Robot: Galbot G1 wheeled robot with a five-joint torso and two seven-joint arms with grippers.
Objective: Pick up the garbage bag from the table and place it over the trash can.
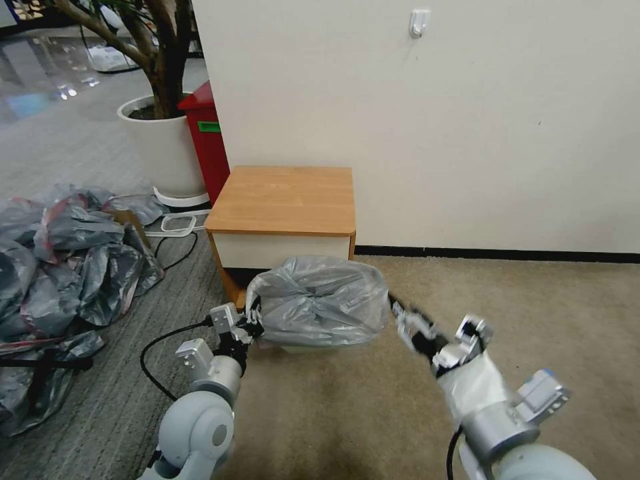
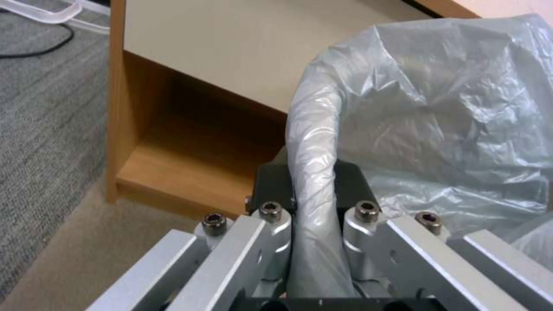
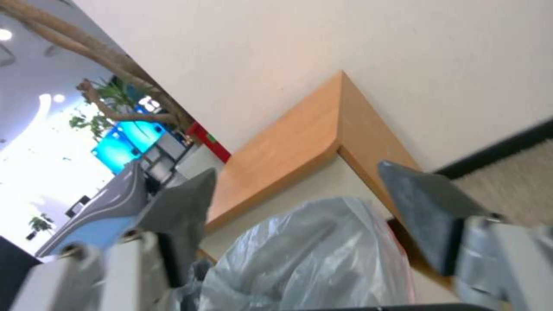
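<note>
garbage bag [image 1: 320, 300] draped over trash can [image 1: 303, 348], left gripper [image 2: 311, 207] pinching it; right gripper [image 3: 297, 216] spread wide

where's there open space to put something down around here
The table top is bare. Open carpet lies right of the trash can, along the wall. It is crowded in front of the table: the garbage bag drapes the can, left gripper pinching its edge, right gripper open beside it. A bag heap fills the left floor.

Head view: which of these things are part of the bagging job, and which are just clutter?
Job:
garbage bag, draped over the trash can
table
left gripper, shut on the bag's edge
right gripper, open, beside the bag

Clutter:
heap of grey bags
red box
white planter
black cable
</note>
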